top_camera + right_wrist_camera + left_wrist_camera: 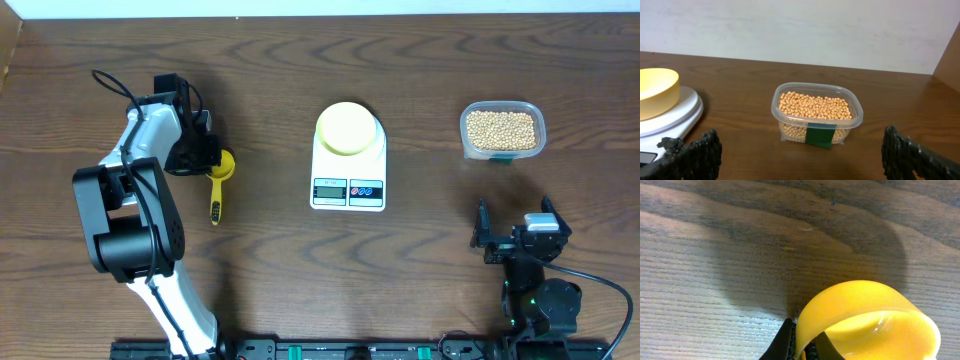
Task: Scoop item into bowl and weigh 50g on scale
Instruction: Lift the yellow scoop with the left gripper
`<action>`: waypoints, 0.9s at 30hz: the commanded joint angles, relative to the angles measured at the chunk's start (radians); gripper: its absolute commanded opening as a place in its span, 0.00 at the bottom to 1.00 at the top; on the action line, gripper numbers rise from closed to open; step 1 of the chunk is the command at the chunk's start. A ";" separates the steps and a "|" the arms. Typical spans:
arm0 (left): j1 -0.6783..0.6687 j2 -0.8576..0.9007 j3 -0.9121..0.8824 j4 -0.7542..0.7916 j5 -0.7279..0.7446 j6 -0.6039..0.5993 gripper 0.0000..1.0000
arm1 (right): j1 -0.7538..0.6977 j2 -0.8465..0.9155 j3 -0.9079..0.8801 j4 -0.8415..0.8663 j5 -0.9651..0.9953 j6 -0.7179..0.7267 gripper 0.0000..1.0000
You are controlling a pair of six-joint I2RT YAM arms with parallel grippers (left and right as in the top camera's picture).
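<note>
The pale-yellow bowl (347, 127) sits on the white scale (348, 185) at the table's middle; both show at the left of the right wrist view, bowl (657, 91) on scale (677, 117). The beans (501, 127) fill a clear tub (503, 150) at the far right, beans (814, 106) straight ahead of my right gripper (802, 155), which stands wide open and empty. A bright yellow scoop (219, 180) lies at the left. My left gripper (200, 155) is shut on the rim of the scoop's cup (870, 317), one finger inside, one outside.
The scoop's handle (216, 205) points toward the table's front edge. The right arm's base (540, 300) stands at the front right, the left arm's base (242, 349) at the front left. A white wall (800, 30) rises behind the table.
</note>
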 commanded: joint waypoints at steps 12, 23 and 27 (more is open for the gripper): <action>0.002 -0.123 0.007 -0.043 -0.021 -0.020 0.08 | -0.004 -0.003 -0.002 -0.003 0.008 -0.009 0.99; 0.002 -0.292 0.007 -0.091 -0.021 -0.088 0.08 | -0.004 -0.003 -0.002 -0.003 0.009 -0.009 0.99; 0.002 -0.348 0.007 -0.105 -0.021 -0.121 0.08 | -0.004 -0.003 -0.002 -0.003 0.009 -0.009 0.99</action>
